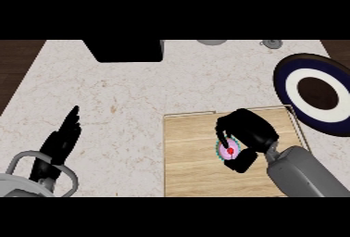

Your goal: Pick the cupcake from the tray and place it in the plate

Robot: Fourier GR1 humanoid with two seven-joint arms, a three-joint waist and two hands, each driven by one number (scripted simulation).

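While the right hand (247,129) curls round the pink-frosted cupcake (229,150) on the pale wooden tray (191,152), the carry to the navy-and-white round plate (292,88) is not yet done.

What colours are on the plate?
The plate has a dark blue rim, white ring and brown centre; head view.

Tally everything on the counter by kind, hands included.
1 cupcake
1 tray
1 plate
1 black box
2 small grey items at the far edge, kind unclear
2 hands: left hand, right hand
Total: 8
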